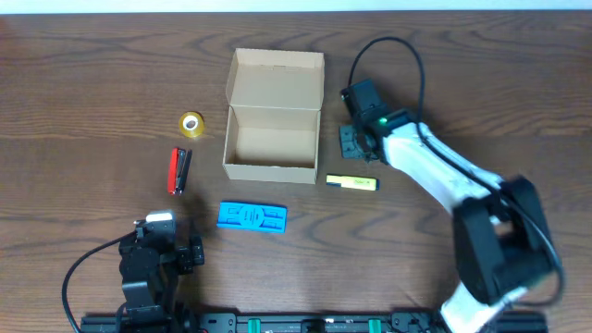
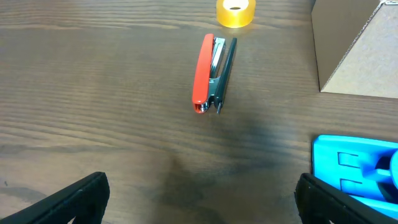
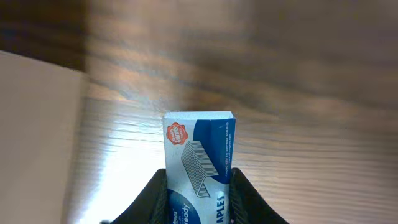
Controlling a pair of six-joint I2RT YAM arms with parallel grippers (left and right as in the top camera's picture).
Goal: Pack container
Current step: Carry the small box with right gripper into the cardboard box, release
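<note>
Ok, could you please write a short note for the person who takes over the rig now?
The left gripper is open and empty, low near the stapler.
The right gripper is shut on the staples, just right of the box.
The box lid is open, nothing seen inside.
The tape, stapler, blue case and marker lie on the table around it.
Done: staples gripped.
Left: all five items into the box, then probably the lid.

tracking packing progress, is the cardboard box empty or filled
Empty: the open cardboard box shows only its bare floor inside from overhead.
</note>
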